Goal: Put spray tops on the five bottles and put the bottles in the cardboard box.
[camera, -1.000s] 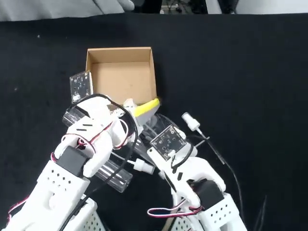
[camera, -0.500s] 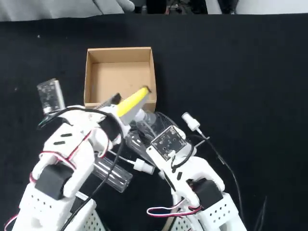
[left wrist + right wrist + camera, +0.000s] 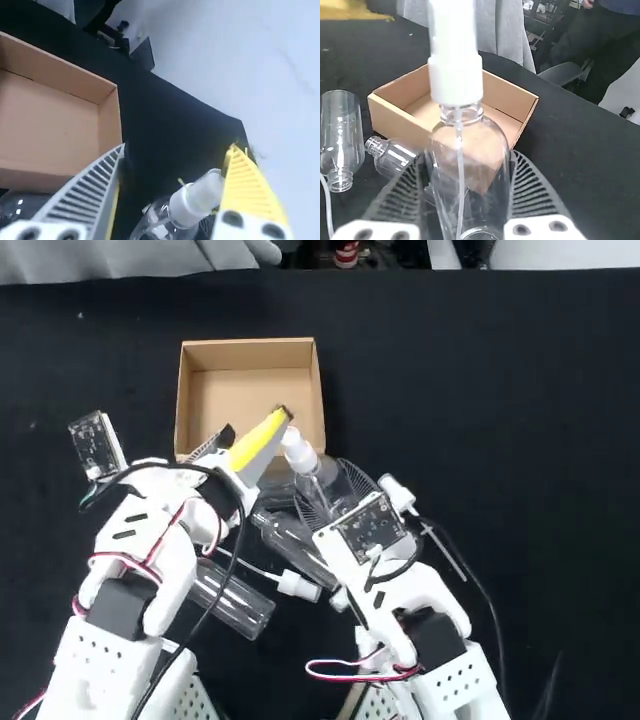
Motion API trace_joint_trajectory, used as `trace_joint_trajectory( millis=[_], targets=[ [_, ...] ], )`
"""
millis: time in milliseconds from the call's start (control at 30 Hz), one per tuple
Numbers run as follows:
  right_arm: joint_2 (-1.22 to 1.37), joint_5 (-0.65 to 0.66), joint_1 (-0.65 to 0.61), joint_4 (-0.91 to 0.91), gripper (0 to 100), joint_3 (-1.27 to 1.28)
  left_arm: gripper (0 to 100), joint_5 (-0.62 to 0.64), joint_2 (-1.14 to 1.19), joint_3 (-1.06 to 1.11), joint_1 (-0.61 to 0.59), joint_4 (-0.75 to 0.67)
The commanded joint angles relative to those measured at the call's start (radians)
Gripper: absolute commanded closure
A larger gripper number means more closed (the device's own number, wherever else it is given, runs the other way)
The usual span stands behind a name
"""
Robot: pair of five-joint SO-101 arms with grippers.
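My right gripper (image 3: 328,498) is shut on a clear bottle (image 3: 314,483) with a white spray top (image 3: 298,451) on it. It holds the bottle tilted toward the front right corner of the cardboard box (image 3: 182,390). In the right wrist view the bottle (image 3: 470,165) stands between the ribbed fingers, its spray top (image 3: 455,60) in front of the box (image 3: 527,107). My left gripper (image 3: 252,426) is open at the box's front edge. Its yellow finger (image 3: 245,190) lies close beside the spray top (image 3: 196,201).
Two bare clear bottles (image 3: 236,601) (image 3: 286,536) lie between the arms, also seen from the right wrist (image 3: 340,135) (image 3: 395,155). Loose white spray tops with tubes lie by the right arm (image 3: 298,586) (image 3: 397,490). Black cloth covers the table.
My left gripper let go of the spray top, opened and swung back leftward. The right gripper carried the capped bottle up toward the box's front right corner.
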Motion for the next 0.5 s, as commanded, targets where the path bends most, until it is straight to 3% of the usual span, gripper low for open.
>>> trace_joint_trajectory(
  millis=[0, 467],
  targets=[
    [-0.027, -0.006, 0.026, -0.031, 96.9, -0.012, 71, -0.009, -0.014, 0.031, -0.012, -0.118],
    [-0.027, -0.006, 0.031, -0.029, 96.9, -0.021, 71, -0.018, -0.005, 0.054, 0.01, -0.063]
  ],
)
